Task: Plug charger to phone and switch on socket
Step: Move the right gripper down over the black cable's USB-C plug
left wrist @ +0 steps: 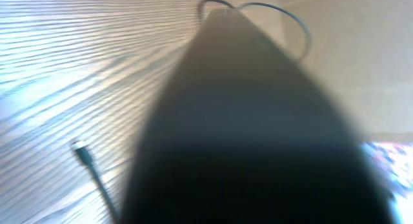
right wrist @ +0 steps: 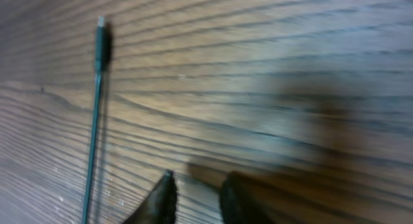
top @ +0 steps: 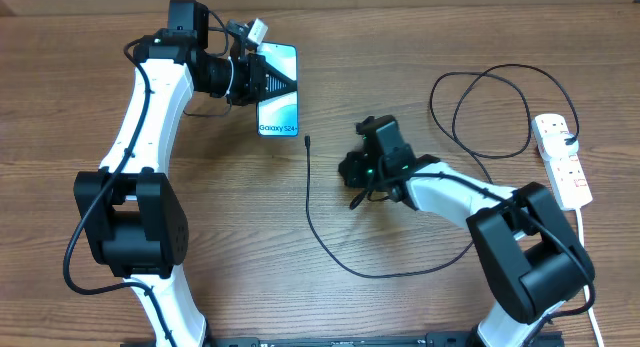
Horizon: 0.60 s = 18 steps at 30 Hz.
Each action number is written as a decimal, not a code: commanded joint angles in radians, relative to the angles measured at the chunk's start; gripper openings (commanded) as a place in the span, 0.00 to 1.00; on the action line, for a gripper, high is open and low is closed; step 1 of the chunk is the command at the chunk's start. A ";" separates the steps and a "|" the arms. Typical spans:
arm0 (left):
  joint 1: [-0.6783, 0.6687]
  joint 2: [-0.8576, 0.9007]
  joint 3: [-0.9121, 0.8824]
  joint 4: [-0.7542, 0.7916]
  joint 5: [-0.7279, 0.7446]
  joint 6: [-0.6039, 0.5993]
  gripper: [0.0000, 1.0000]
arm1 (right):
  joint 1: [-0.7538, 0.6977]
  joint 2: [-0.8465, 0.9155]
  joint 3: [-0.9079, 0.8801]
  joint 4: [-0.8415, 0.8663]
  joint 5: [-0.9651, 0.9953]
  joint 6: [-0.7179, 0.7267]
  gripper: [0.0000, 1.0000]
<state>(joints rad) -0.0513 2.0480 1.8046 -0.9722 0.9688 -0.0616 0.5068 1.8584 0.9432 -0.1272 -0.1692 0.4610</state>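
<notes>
The phone has a light blue screen reading "Galaxy S24+" and sits at the back left. My left gripper is shut on it. In the left wrist view the phone is a dark blur filling the frame and hiding the jaws. The charger is a thin black cable, and its plug tip lies on the table just right of the phone. My right gripper is low over the table to the right of the cable. In the right wrist view this gripper is open and empty, and the charger lies to its left. The white socket is at the far right.
The cable curves toward the table front, runs behind the right arm and loops beside the socket. A thick white cord runs from the socket toward the front right. The table is bare wood.
</notes>
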 commanded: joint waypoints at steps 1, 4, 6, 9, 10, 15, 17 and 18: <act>0.006 0.008 -0.003 0.012 -0.111 -0.095 0.04 | 0.040 0.006 0.021 0.029 0.083 -0.024 0.27; 0.006 0.008 -0.003 0.011 -0.176 -0.132 0.04 | 0.053 0.006 0.021 0.070 0.105 -0.025 0.29; 0.007 0.008 -0.003 0.008 -0.205 -0.154 0.04 | 0.055 0.006 0.021 0.093 0.124 -0.038 0.29; 0.007 0.008 -0.003 0.001 -0.279 -0.222 0.04 | 0.055 0.007 0.032 0.107 0.124 -0.042 0.29; 0.007 0.008 -0.003 -0.004 -0.322 -0.256 0.04 | 0.055 0.007 0.042 0.100 0.124 -0.042 0.29; 0.006 0.009 -0.003 -0.029 -0.450 -0.348 0.04 | 0.055 0.012 0.130 0.038 0.122 -0.040 0.29; 0.006 0.009 -0.003 -0.031 -0.459 -0.355 0.04 | 0.055 0.029 0.199 -0.022 0.118 -0.040 0.29; 0.006 0.009 -0.003 -0.034 -0.466 -0.357 0.04 | 0.055 0.042 0.235 -0.053 0.111 -0.043 0.29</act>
<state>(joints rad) -0.0513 2.0480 1.8038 -1.0035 0.5575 -0.3622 0.5636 1.8717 1.0840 -0.1547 -0.0631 0.4286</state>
